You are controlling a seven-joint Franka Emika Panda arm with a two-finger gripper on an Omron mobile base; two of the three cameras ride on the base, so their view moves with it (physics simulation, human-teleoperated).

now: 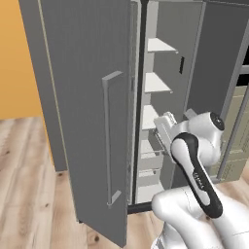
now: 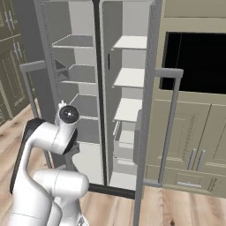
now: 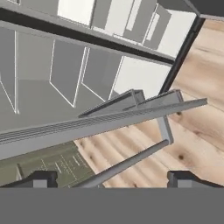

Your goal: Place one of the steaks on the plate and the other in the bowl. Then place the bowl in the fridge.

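Note:
The fridge (image 1: 160, 85) stands with both grey doors swung open, showing white shelves (image 2: 130, 77) and lower drawers. Its left door (image 1: 82, 97) carries a long vertical handle (image 1: 108, 141); the right door's handle (image 2: 170, 123) faces the cabinets. My gripper (image 1: 163, 125) is held at mid height in front of the open fridge, between the doors. In the hand view the gripper (image 3: 113, 179) is open with nothing between its fingertips (image 3: 43, 179), looking down past a door edge (image 3: 109, 122) and handle bar (image 3: 131, 158). The steaks, plate and bowl are out of view.
Olive-green cabinets (image 2: 194, 132) with a dark recess (image 2: 198, 62) stand right of the fridge. An orange wall (image 1: 19, 58) is to the left. Wooden floor (image 1: 29, 194) runs in front. The open doors flank my arm on both sides.

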